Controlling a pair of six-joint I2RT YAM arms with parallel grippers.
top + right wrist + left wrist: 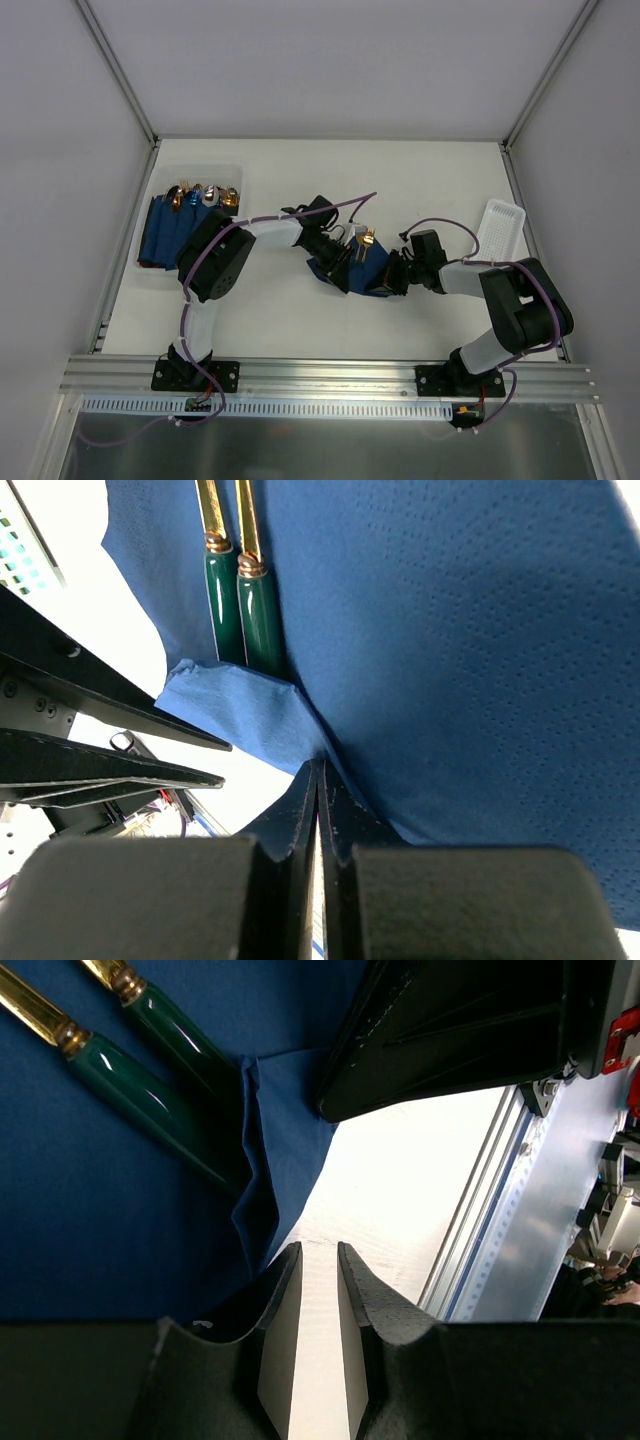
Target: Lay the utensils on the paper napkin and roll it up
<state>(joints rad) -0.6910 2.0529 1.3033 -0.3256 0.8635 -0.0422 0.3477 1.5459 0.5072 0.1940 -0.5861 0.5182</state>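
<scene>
Paper napkin (pixel 480 630) lies at centre of the overhead view, utensils (pixel 240 600) on it. Left gripper (pixel 318 1252): jaws slightly apart, empty, at the napkin edge. Right gripper (pixel 318 770): jaws closed at the folded corner.

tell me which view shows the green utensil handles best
The right wrist view: both green handles lie side by side, sharp, on the blue napkin, their ends tucked under a fold. The left wrist view shows the handles cropped at its corner. The top view shows only the utensils' metal heads.
</scene>
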